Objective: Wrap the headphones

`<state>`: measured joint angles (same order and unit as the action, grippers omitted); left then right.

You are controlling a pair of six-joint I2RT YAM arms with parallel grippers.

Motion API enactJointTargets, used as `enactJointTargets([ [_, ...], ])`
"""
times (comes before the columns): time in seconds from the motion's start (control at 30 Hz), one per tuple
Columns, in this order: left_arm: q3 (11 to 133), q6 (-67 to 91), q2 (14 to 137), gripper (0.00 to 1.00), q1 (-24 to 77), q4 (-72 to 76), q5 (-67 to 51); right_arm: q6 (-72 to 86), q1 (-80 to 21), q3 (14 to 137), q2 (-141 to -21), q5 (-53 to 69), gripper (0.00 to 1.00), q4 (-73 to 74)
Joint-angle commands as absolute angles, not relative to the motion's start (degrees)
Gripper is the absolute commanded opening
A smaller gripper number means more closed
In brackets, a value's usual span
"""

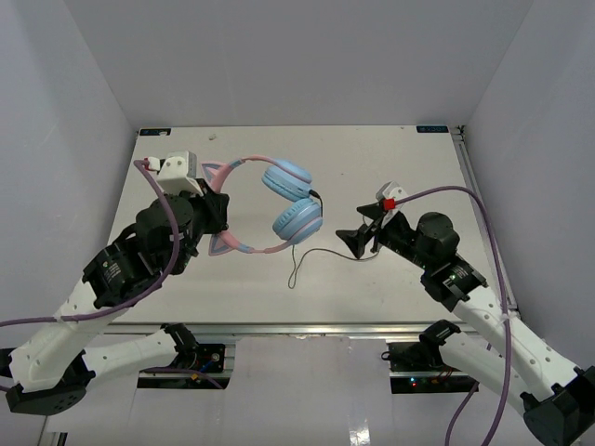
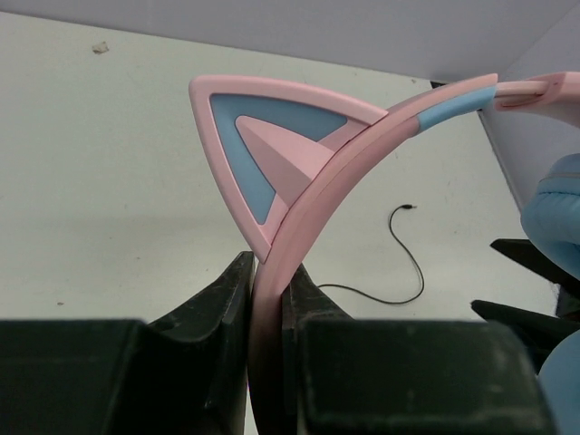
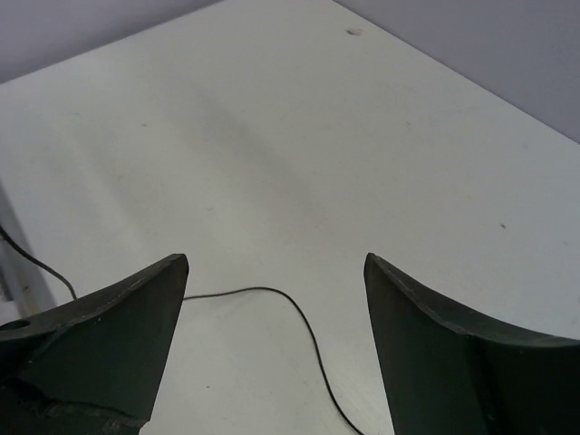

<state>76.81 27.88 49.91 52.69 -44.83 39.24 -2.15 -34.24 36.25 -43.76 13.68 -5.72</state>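
The headphones are held up above the table, with two light-blue ear cups [image 1: 297, 221] and a pink headband [image 1: 244, 248] that carries cat ears. My left gripper [image 1: 216, 212] is shut on the headband, just below one cat ear [image 2: 263, 145]; in the left wrist view the band [image 2: 317, 190] runs up between the two closed fingers of that gripper [image 2: 269, 290]. The thin black cable [image 1: 321, 251] trails loose from the cups toward my right gripper [image 1: 358, 240]. The right gripper [image 3: 276, 272] is open and empty, well above the table.
The white table [image 1: 372, 167] is boxed in by grey walls at the back and both sides. A metal rail [image 1: 307, 328] runs along the near edge. Thick purple arm cables [image 1: 465, 195] loop over each arm.
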Motion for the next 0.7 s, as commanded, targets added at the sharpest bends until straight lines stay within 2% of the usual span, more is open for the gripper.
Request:
enactJointTargets([
  [0.0, 77.87, 29.95, 48.33, 0.00, 52.90, -41.80, 35.95, -3.05, -34.28, 37.51, -41.56, 34.14, 0.85, -7.18],
  [0.2, 76.91, 30.84, 47.92, 0.00, 52.82, -41.51, 32.92, 2.74, -34.36, 32.59, -43.36, 48.79, 0.87, -22.28],
  [0.37, 77.39, 30.40, 47.86, 0.00, 52.87, -39.85, 30.70, 6.09, -34.41, 30.41, -45.90, 54.60, 0.88, -29.80],
  [0.67, 75.69, 30.67, 46.67, 0.00, 52.82, -35.18, 26.13, 7.40, -38.21, 31.46, -50.53, 54.68, 0.88, -36.20],
])
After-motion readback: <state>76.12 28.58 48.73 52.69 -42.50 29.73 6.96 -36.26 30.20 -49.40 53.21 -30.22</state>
